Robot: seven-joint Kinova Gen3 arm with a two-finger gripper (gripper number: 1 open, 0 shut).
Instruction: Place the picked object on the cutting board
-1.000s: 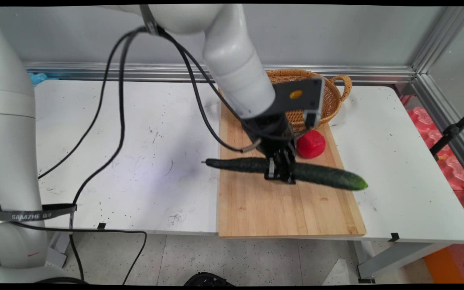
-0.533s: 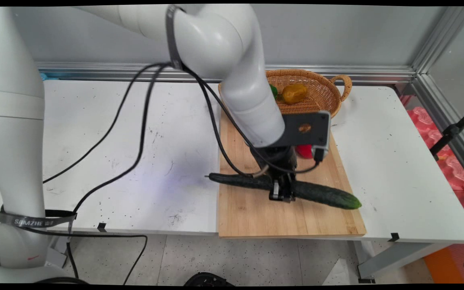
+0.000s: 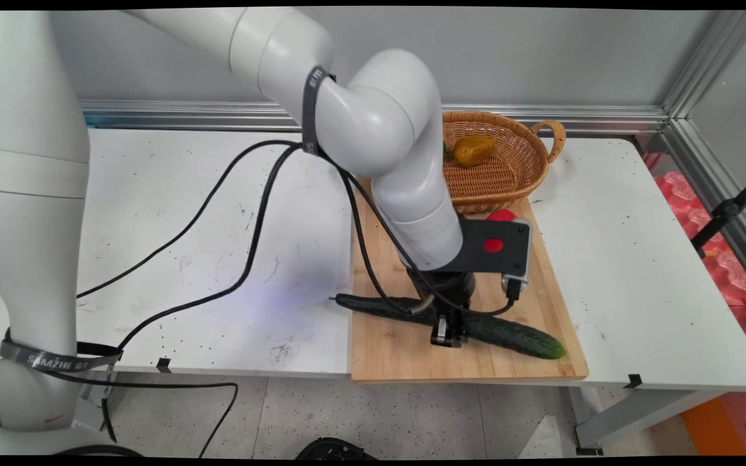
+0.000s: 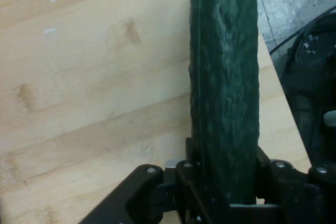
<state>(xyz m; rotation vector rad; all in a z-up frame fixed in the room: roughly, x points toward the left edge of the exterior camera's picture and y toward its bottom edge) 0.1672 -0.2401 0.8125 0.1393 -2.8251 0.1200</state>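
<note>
My black gripper [image 3: 449, 336] is shut on a long dark green cucumber [image 3: 509, 333], holding it near its middle. The cucumber lies almost level just over the near part of a wooden cutting board [image 3: 399, 349]; its stem end reaches past the board's left edge and its tip points right. In the hand view the cucumber [image 4: 224, 77] runs up from between the fingers of the gripper [image 4: 223, 182] over the board [image 4: 89, 103]. A red tomato [image 3: 501, 215] sits on the board's far part, mostly hidden behind the hand.
A wicker basket [image 3: 522, 171] with a yellow-brown fruit [image 3: 473, 149] in it stands on the board's far end at the table's back. Black cables [image 3: 217, 213] hang from the arm over the white table [image 3: 638, 259]. An aluminium frame runs along the back and right.
The arm has come down and toward the near edge with the cucumber in its grip, from over the board's middle to its near part. The hand now covers most of the tomato.
</note>
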